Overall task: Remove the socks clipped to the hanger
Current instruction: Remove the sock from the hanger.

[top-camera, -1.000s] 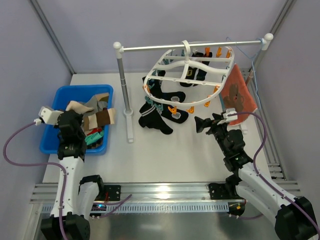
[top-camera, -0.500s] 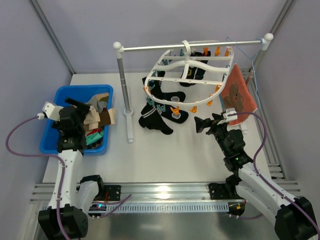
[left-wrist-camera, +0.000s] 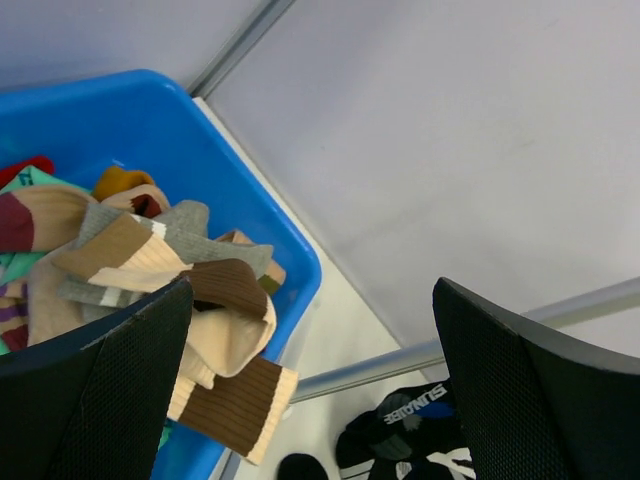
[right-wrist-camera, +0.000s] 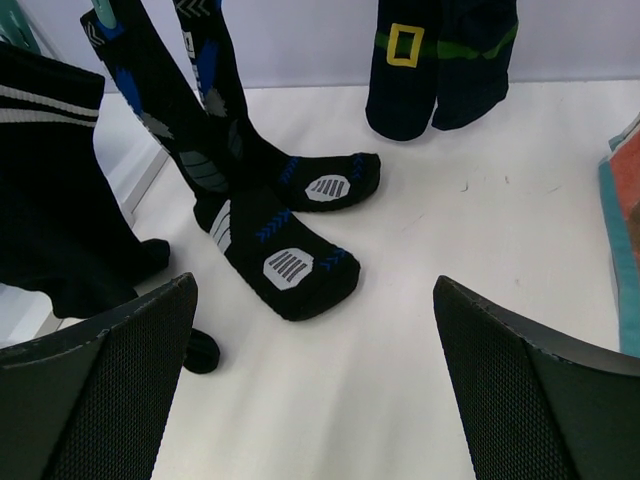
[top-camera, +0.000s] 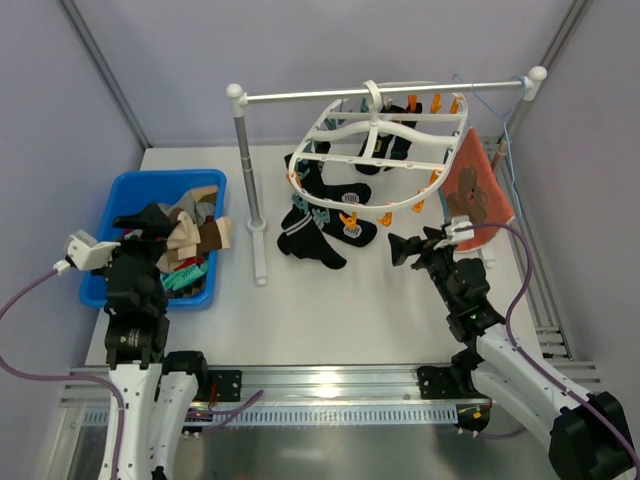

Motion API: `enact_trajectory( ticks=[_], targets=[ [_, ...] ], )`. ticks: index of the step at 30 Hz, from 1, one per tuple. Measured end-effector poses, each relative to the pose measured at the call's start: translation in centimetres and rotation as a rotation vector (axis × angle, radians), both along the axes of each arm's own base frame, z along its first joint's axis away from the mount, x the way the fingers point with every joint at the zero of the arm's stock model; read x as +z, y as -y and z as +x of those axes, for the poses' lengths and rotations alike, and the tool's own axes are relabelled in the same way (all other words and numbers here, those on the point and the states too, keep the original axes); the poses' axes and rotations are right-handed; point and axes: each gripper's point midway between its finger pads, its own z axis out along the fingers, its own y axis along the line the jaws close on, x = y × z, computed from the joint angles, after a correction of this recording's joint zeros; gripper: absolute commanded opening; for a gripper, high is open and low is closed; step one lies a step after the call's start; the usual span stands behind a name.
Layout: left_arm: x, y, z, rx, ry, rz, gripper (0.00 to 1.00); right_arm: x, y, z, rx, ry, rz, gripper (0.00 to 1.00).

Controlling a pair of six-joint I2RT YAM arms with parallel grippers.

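Saw dark socks (top-camera: 318,228) hanging by clips (top-camera: 347,220) from white hanger (top-camera: 372,128), hooked on rail (top-camera: 400,92) over back of table (top-camera: 350,300). Noted long pair with blue and grey marks (right-wrist-camera: 270,235) reaching well down, feet hanging above tabletop. Spotted shorter dark pair with yellow square behind, and more black ones at left edge of right wrist view. Could not get exact count of clipped ones from overhead. Judged as light, soft, limp fabric with no crush risk. Judged stretchy too, so likely to lengthen under a pull before release from clip, with hanger likely to swing or tip on hook. Picked leg or cuff just under clip as best hold, pinching both layers, then pulling down and away. Ruled out toe as grip point: stretch only, little force at clip. Saw beige, brown and grey pile (left-wrist-camera: 150,260) lying loose in blue bin (top-camera: 150,178) at left of table. Found left gripper (top-camera: 140,218) spread fully wide, empty, above that pile, touching nothing visible. Found right gripper (right-wrist-camera: 312,285) likewise spread wide, empty, low over table, facing hanging socks but well short of them, with orange cloth (top-camera: 478,195) hanging near on right. Judged closer approach around one sock leg needed before any closing.
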Motion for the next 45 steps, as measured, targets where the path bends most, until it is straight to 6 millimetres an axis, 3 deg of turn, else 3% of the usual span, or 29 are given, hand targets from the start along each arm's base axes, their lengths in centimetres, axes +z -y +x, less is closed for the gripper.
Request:
enact_trajectory(
  ticks=[3, 8, 16, 18, 21, 24, 28, 30, 38, 41, 45],
  targets=[
    [1.3, 0.4, -0.3, -0.018, 0.051, 0.008, 1.00, -0.3, -0.1, 0.1, 0.006, -0.009, -0.002, 1.00],
    [0.9, 3.0, 2.4, -0.129, 0.021, 0.046, 0.99, -0.6, -0.2, 0.2, 0.009, -0.021, -0.001, 1.00],
    [-1.7, 16.8, 6.9, -0.426, -0.076, 0.340, 1.00, -1.0, -0.1, 0.4, 0.007, -0.035, 0.004, 1.00],
    [-2.9, 18.9, 7.7, -0.460, -0.081, 0.398, 1.00, -1.1, 0.0, 0.4, 0.004, -0.040, 0.004, 1.00],
    [-4.9, 20.1, 8.0, -0.484, -0.050, 0.458, 1.00, -1.3, 0.0, 0.5, 0.001, -0.046, 0.002, 1.00],
    [-8.3, 21.4, 7.5, -0.532, -0.025, 0.526, 1.00, -1.3, 0.1, 0.5, 0.000, -0.045, 0.003, 1.00],
    [-11.8, 21.7, 6.1, -0.592, 0.006, 0.585, 1.00, -1.2, 0.2, 0.5, -0.009, -0.042, 0.004, 1.00],
    [-11.7, 21.8, 5.5, -0.615, 0.052, 0.589, 1.00, -1.1, 0.4, 0.6, -0.016, -0.040, 0.005, 1.00],
    [-8.2, 24.3, 2.0, -0.792, 0.328, 0.592, 1.00, -1.2, 0.5, 0.6, -0.023, -0.041, 0.004, 1.00],
    [-9.1, 25.7, 1.6, -0.865, 0.343, 0.612, 1.00, -1.2, 0.5, 0.6, -0.023, -0.041, 0.004, 1.00],
    [-12.6, 27.3, 1.8, -0.950, 0.263, 0.646, 1.00, -1.2, 0.5, 0.6, -0.023, -0.041, 0.004, 0.99]
  ],
)
